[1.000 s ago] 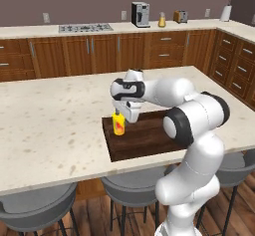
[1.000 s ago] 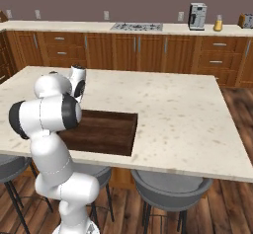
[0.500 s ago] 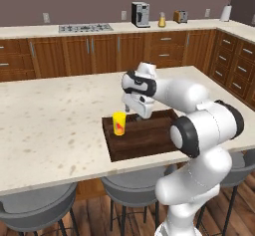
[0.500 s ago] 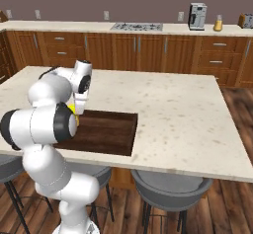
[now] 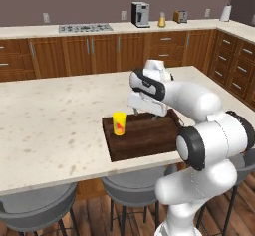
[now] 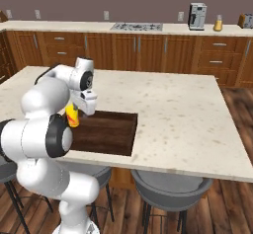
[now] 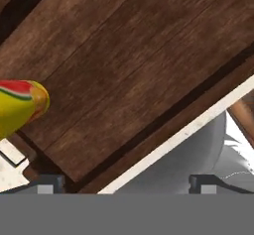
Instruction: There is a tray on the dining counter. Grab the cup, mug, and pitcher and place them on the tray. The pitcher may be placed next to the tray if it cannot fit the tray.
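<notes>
The yellow cup (image 5: 119, 123) with its red mark stands upright at the left end of the dark wooden tray (image 5: 149, 135) on the dining counter (image 5: 55, 125). My gripper (image 5: 142, 111) hovers over the tray just right of the cup, open and holding nothing. In the hand view the cup (image 7: 20, 105) lies at the left edge, the tray floor (image 7: 124, 70) spreads ahead, and the fingertips (image 7: 49, 182) stand wide apart. From the right base the cup (image 6: 72, 115) peeks out behind my gripper (image 6: 89, 110). A small orange-filled vessel, probably the pitcher (image 5: 162, 20), stands on the back counter. The mug is probably the yellow vessel in the open upper cabinet.
A coffee machine (image 5: 140, 14) and a toaster (image 5: 180, 16) sit on the back counter beside a cooktop (image 5: 84, 28). Grey stools (image 5: 134, 190) stand under the island's near edge. The counter right of the tray (image 6: 183, 114) is bare stone.
The gripper has let go of the cup and drawn away to the right over the tray. The cup stays upright at the tray's left end.
</notes>
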